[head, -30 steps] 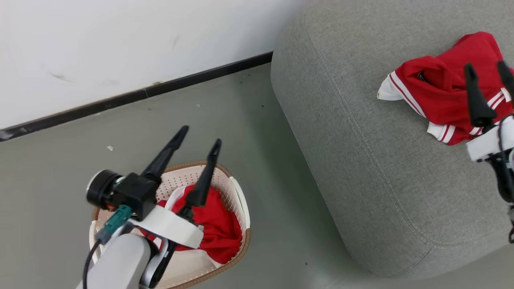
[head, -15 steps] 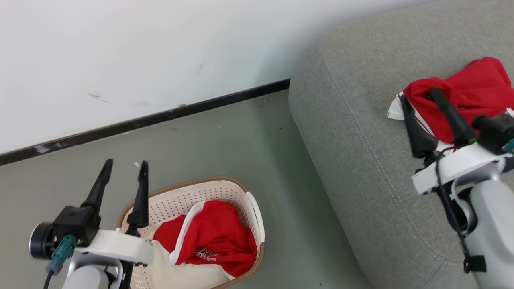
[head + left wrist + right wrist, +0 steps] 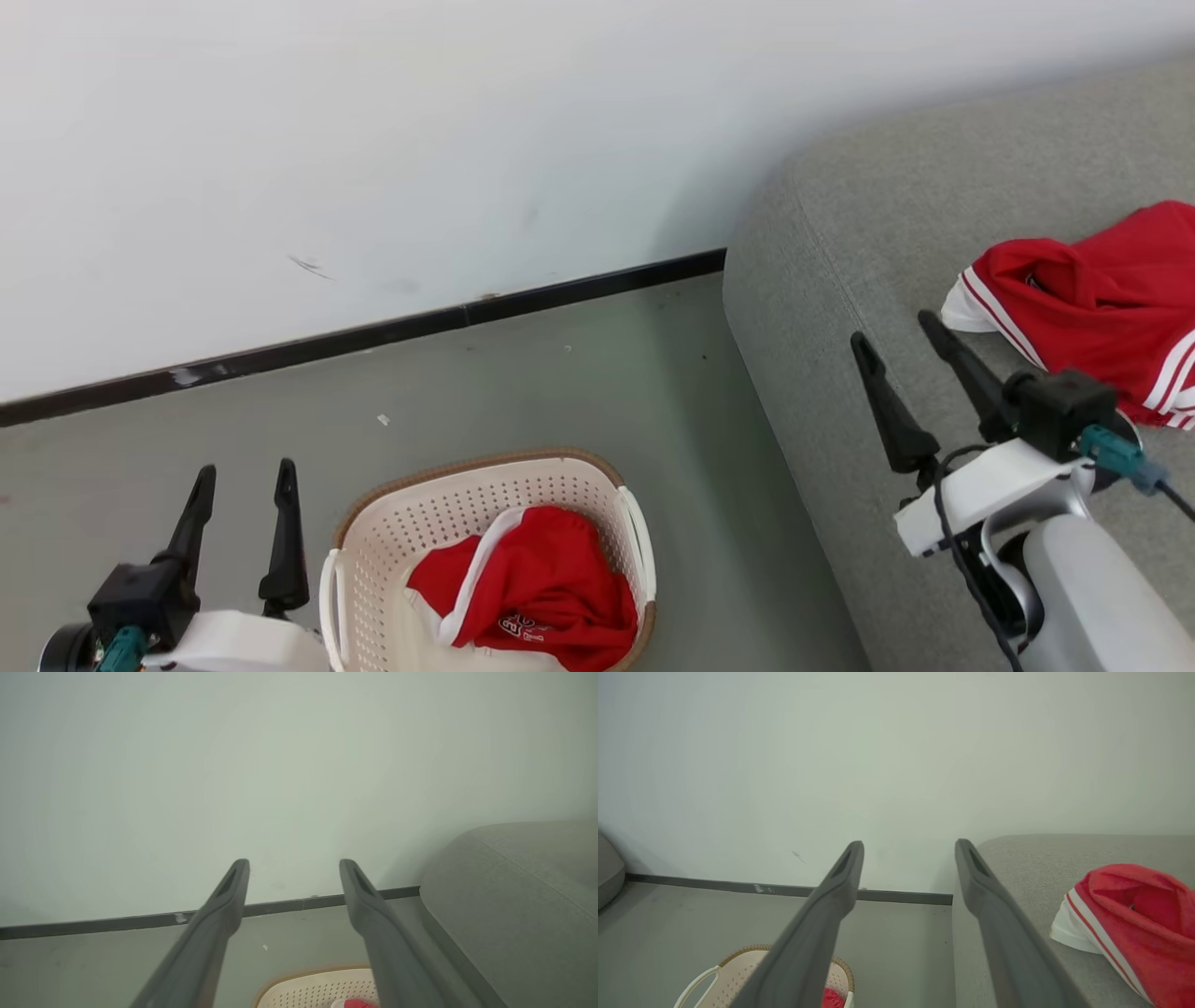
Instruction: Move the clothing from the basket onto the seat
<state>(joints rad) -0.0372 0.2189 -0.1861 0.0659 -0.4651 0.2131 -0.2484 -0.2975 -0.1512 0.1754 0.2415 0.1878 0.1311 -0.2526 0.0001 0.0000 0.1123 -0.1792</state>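
done: one red garment [image 3: 1092, 289] lies on the seat [image 3: 840, 308].
to do: second red garment [image 3: 551, 597] sits in the basket [image 3: 467, 490].
tools: left gripper [image 3: 245, 469] and right gripper [image 3: 892, 329] spread wide, empty, clear of the cloth.

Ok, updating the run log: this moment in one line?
left jaws open | right jaws open | seat: striped garment | basket: lettered garment
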